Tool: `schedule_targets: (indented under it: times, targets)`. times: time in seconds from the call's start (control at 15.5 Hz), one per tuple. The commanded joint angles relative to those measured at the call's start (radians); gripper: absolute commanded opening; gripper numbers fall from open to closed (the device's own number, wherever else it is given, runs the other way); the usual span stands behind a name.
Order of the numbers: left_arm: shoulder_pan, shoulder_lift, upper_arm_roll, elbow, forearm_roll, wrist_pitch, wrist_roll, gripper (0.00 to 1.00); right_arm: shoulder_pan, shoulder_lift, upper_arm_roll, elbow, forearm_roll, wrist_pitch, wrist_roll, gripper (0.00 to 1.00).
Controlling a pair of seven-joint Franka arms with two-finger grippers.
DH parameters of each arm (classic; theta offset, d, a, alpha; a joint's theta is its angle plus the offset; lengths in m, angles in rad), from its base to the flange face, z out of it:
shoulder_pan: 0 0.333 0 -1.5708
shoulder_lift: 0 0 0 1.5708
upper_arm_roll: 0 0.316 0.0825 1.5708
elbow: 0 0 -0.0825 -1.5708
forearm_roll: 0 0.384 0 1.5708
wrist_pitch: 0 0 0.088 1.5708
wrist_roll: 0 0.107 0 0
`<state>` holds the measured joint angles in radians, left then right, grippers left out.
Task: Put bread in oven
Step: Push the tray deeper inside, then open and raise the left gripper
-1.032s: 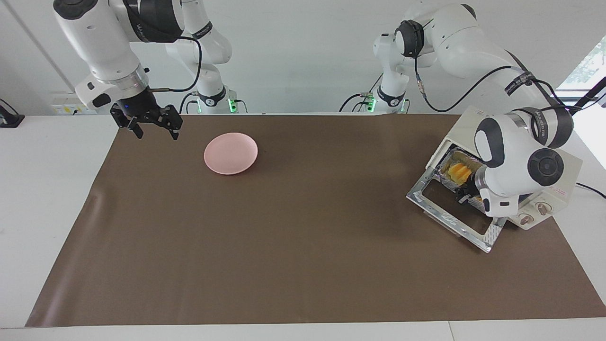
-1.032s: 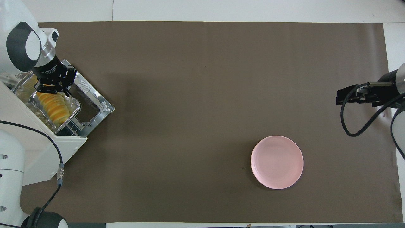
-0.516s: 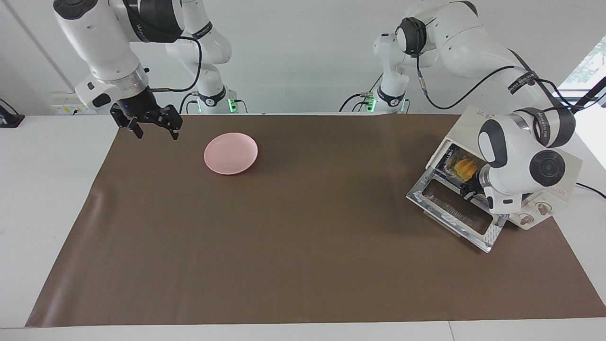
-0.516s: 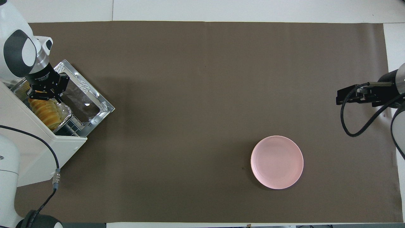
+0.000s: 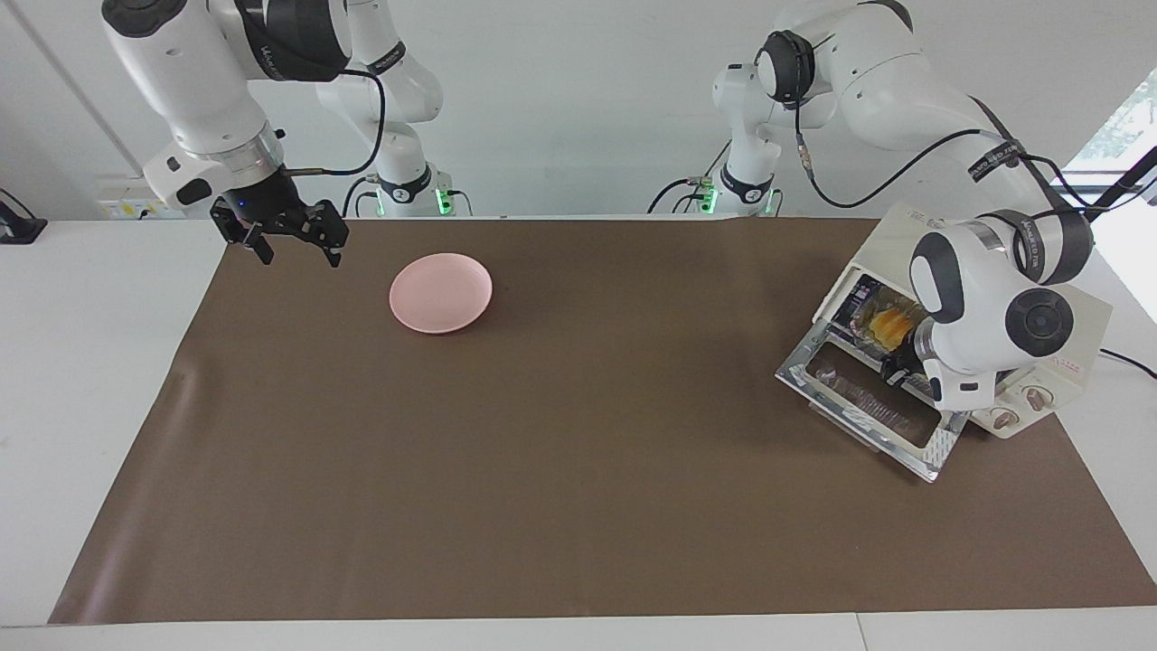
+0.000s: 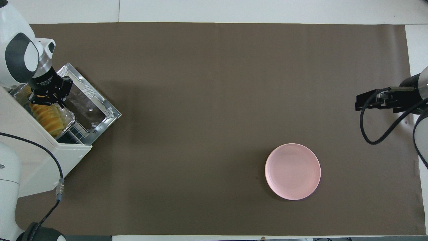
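The cream-white oven [image 5: 1071, 357] stands at the left arm's end of the table, its glass door [image 5: 868, 407] folded down open. The bread [image 5: 890, 318], yellow-orange slices in a foil tray, lies inside the oven on the rack; it also shows in the overhead view [image 6: 46, 118]. My left gripper [image 5: 897, 369] is at the oven's mouth over the door's hinge, at the tray's outer end [image 6: 46, 100]. My right gripper [image 5: 291, 246] is open and empty, raised over the mat's edge at the right arm's end; this arm waits.
A round pink plate [image 5: 441, 292] lies on the brown mat [image 5: 542, 452] toward the right arm's end, also in the overhead view [image 6: 292, 171]. The oven's two knobs [image 5: 1021, 409] are beside the door. A cable runs from the oven.
The bread in its tray has moved from the oven's mouth deeper inside, and my left gripper has moved in with it. The right arm has not moved.
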<state>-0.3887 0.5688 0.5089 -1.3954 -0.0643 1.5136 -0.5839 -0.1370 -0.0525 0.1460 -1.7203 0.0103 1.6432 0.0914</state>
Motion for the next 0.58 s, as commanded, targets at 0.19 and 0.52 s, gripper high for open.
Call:
schedule_targets:
  times: [0.19, 0.52]
  targets:
    - [-0.018, -0.052, 0.002, -0.068, 0.049, 0.036, -0.031, 0.00, -0.010, 0.003, 0.006, 0.007, 0.011, -0.014, -0.015, 1.00]
    - [-0.016, -0.061, 0.002, -0.079, 0.049, 0.039, -0.010, 0.99, -0.010, 0.003, 0.006, 0.007, 0.011, -0.014, -0.015, 1.00]
